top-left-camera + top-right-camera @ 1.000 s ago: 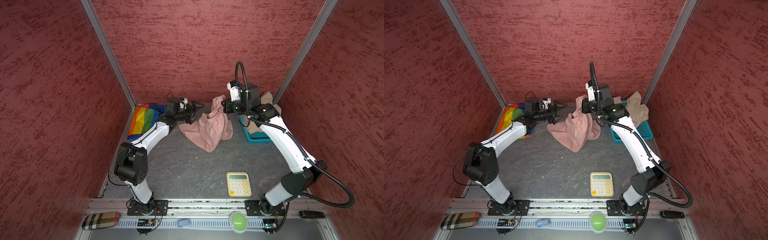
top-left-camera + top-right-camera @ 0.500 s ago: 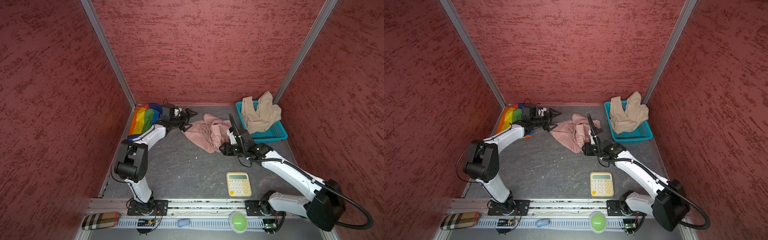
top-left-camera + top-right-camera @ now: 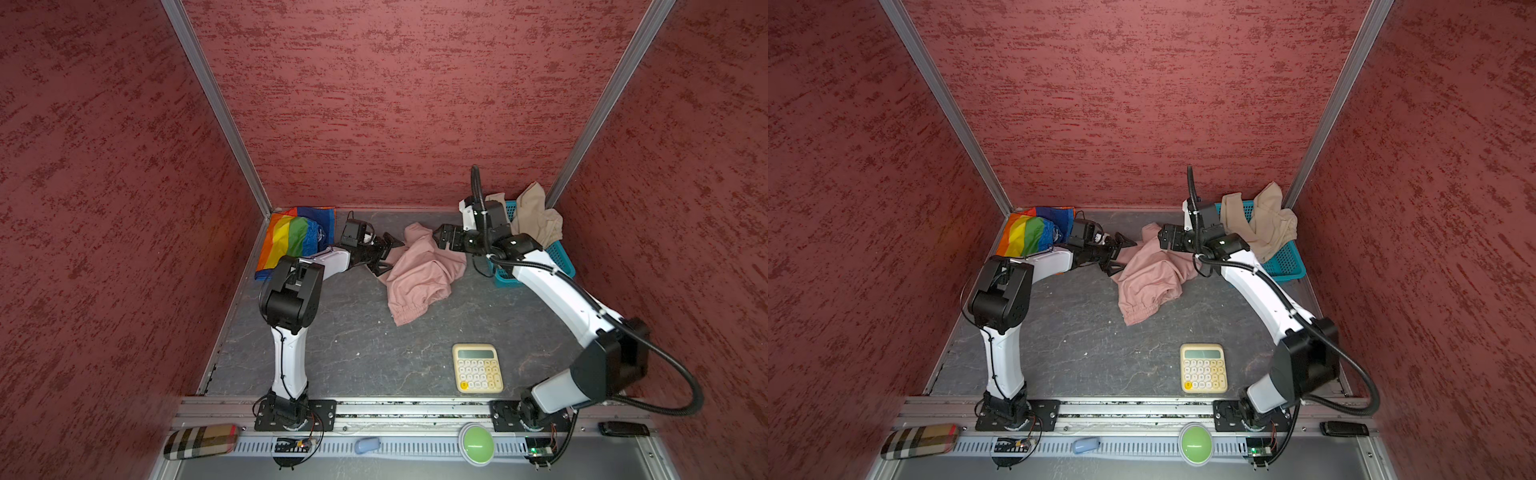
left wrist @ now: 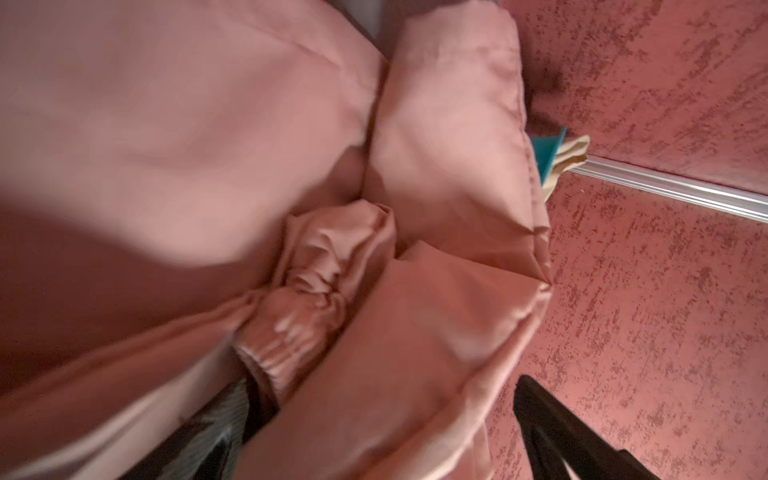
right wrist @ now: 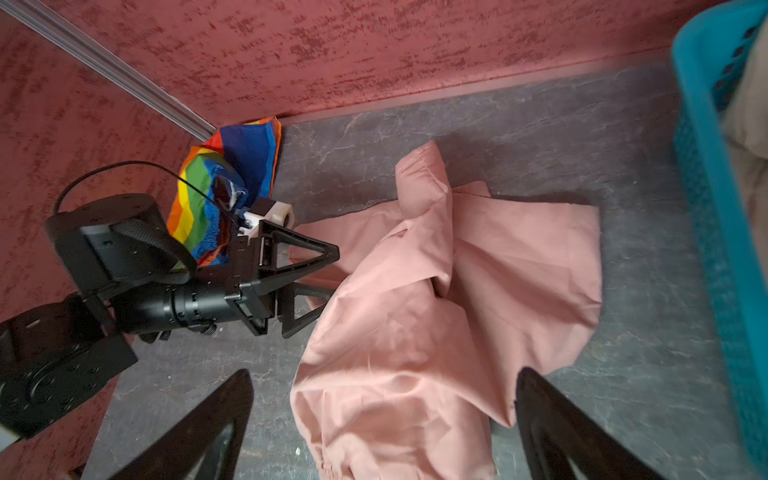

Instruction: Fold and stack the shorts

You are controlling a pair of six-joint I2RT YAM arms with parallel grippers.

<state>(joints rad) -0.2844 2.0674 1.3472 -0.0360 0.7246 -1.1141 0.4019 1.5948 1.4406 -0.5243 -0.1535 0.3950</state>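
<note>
My cell: rough red textured walls (image 3: 374, 104) left, right and far. Aluminium corner posts (image 3: 216, 104) at both far corners. Floor (image 3: 365, 345) dark grey, stone-veined, matte. Aluminium rail (image 3: 395, 409) along near edge. Light even, shadows soft.

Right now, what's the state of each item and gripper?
pink shorts: crumpled mid-table, unfolded, unheld.
rainbow shorts: lying in the far left corner, nothing stacked on them.
basket: upright, far right.
beige shorts: heaped in the basket, spilling over its rim.
calculator: face up, near front.
left gripper: open, at the pink shorts' edge.
right gripper: open, well above the pink shorts.
</note>
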